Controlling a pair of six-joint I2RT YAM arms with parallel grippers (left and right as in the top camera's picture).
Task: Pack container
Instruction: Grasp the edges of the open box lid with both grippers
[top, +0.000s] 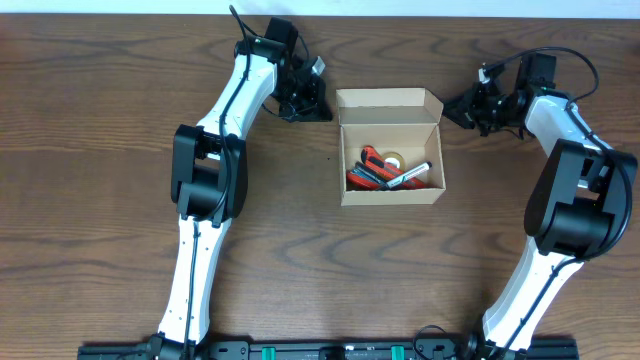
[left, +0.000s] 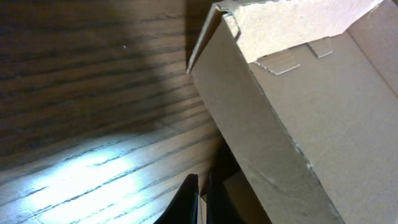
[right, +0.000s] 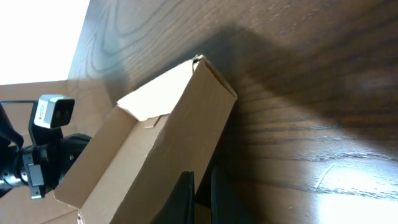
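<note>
The container (top: 390, 190), a tan cardboard box, sits open at the table's middle with its lid flap (top: 388, 100) folded back at the far side. Red box cutters, a roll of tape and a white marker lie inside. My left gripper (top: 322, 104) is shut and empty, just off the box's far left corner; the left wrist view has its fingertips (left: 200, 180) low beside the box wall (left: 280, 143). My right gripper (top: 452, 108) is shut and empty by the far right corner, its fingertips (right: 200, 177) close to the box's side (right: 186, 143).
Dark wood table (top: 110, 110) runs all round the box. The left arm's wrist camera (right: 53, 111) shows beyond the box in the right wrist view. Both arm bases stand at the near edge (top: 320, 350).
</note>
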